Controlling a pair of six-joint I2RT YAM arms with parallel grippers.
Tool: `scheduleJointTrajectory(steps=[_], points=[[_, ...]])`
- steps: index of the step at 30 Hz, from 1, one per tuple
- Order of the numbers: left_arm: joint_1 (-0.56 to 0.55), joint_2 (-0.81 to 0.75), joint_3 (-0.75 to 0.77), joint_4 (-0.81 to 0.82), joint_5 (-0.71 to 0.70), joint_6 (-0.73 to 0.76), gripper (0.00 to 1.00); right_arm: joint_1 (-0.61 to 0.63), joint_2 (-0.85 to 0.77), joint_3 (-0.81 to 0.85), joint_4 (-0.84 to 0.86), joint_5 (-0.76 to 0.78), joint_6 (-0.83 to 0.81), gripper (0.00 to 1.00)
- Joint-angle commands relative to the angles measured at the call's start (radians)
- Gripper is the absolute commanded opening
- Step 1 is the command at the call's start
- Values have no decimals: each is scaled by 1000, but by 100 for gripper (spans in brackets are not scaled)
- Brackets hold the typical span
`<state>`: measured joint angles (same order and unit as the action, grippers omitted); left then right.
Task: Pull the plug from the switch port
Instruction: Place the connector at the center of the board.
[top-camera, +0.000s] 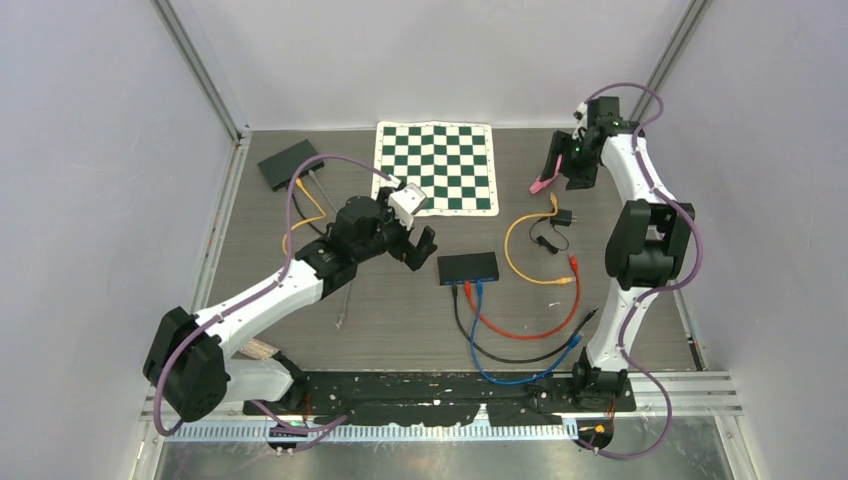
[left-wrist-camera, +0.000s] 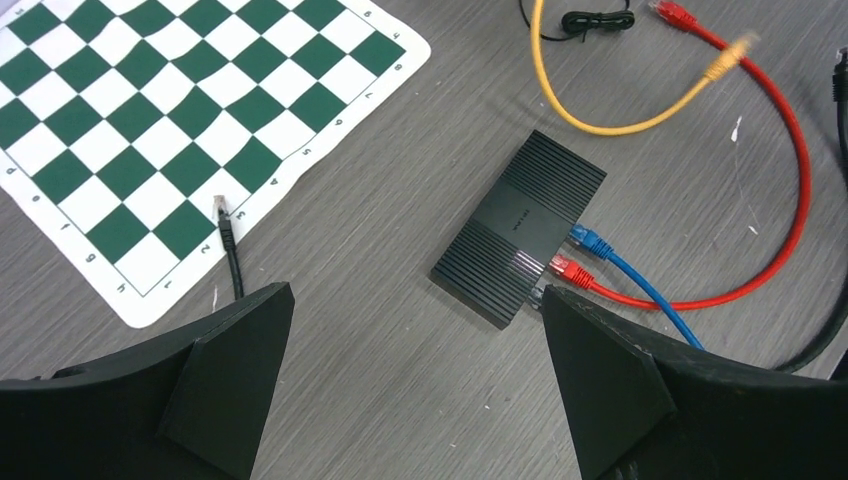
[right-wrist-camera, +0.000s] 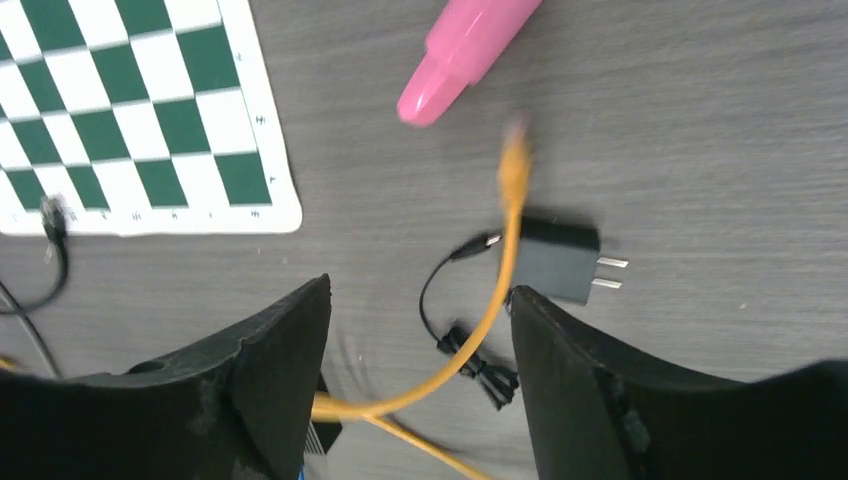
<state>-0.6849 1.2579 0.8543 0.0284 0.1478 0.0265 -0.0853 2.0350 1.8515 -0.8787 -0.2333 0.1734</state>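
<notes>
the right hand (right-wrist-camera: 420, 290) is up over the far right of the tabletop (top-camera: 400, 320). its two fingers stand apart and hold nothing. the yellow cable (right-wrist-camera: 500, 290) runs under the gap between them. one end of the cable is loose and looks blurry, just below a pink thing (right-wrist-camera: 460, 50). a black charger (right-wrist-camera: 555, 260) lies right beside the cable. the other yellow end lies loose too, next to the loose end of the red cable (left-wrist-camera: 800, 170).

the left hand (left-wrist-camera: 415, 300) is open as wide as it goes and holds nothing. it hangs over the middle of the tabletop, just left of the switch (left-wrist-camera: 520, 228). the switch lies flat in the middle of the tabletop. a blue plug (left-wrist-camera: 590, 241) and a red plug (left-wrist-camera: 570, 270) sit side by side in its ports. a black cable (top-camera: 500, 355) goes in beside the red plug, but its plug is partly hidden. behind the switch is the chess mat (left-wrist-camera: 130, 130). the end of a thin black wire (left-wrist-camera: 225, 225) rests on the mat's edge.
</notes>
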Motion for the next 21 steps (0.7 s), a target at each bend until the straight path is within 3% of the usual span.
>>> scheduleJointTrajectory(steps=[1,14,17,21], points=[[2,23,62,-8,45,-18,99,47,-170,-105,64,46,-11,75],[2,67,86,-25,75,-57,100,250,-672,-712,231,162,123,72],[2,77,77,-16,71,-71,99,269,-664,-813,283,96,154,70],[2,80,77,5,66,-89,100,296,-575,-789,312,141,151,69]])
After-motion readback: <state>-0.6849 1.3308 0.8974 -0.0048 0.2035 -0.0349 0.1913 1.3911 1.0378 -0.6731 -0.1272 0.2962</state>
